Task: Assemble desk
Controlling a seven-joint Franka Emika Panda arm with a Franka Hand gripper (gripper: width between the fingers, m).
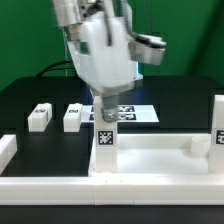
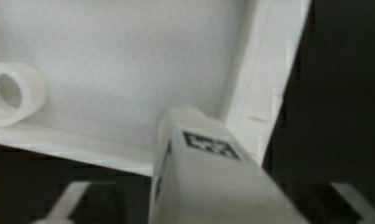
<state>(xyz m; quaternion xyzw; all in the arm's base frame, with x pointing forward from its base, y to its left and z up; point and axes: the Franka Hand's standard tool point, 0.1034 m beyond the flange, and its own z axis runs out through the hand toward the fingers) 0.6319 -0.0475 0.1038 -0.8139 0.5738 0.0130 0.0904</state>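
The desk top [image 1: 160, 158], a white tray with a raised rim, lies at the front of the black table. One white desk leg [image 1: 105, 137] with a tag stands upright at its corner on the exterior view's left, and a second leg [image 1: 219, 122] stands at the right corner. My gripper [image 1: 105, 108] hangs directly over the left leg. In the wrist view that leg [image 2: 210, 170] runs between my fingers [image 2: 77, 200], with a dark gap on each side, so the gripper [image 2: 205, 202] is open and straddles it. The tray floor [image 2: 131, 60] holds a round boss [image 2: 10, 95].
Two loose white legs [image 1: 40, 117] [image 1: 72, 117] lie on the table at the exterior view's left. The marker board [image 1: 135, 113] lies behind the standing leg. Low white rails [image 1: 45, 186] edge the table's front and left side.
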